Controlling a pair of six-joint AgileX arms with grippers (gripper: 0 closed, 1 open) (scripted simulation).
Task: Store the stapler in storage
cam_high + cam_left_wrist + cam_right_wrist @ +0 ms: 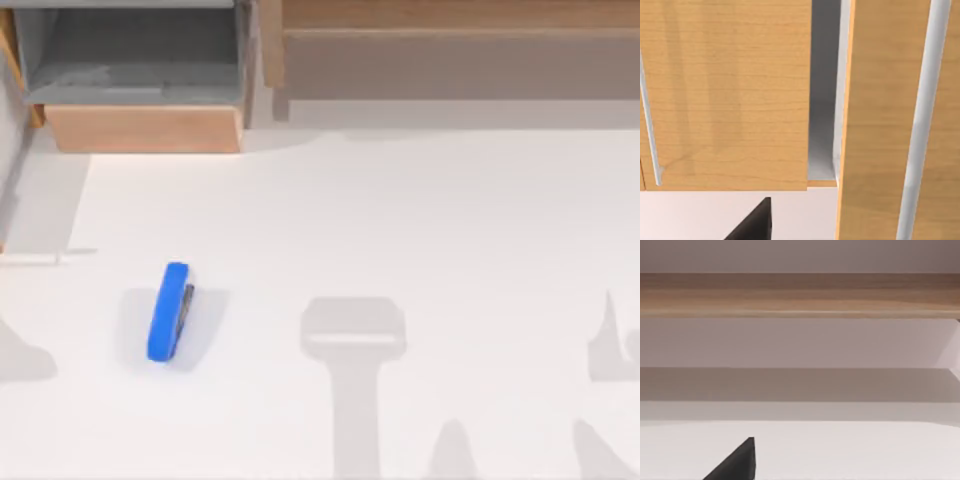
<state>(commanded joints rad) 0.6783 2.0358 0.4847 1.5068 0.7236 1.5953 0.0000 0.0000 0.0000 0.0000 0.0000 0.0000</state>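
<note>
On the table's left half the stapler (170, 311) lies free, so I judge the left gripper (751, 225), finger state untellable, should straddle its narrow width squarely.

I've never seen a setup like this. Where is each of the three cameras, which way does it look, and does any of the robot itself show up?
Top view: above the table, looking down at the white table, the blue stapler and an open wooden drawer.
Left wrist view: on the left arm, facing wooden cabinet fronts; a dark gripper tip shows.
Right wrist view: on the right arm, facing a wooden shelf edge; a dark gripper tip shows.
Shared: the white tabletop.
</note>
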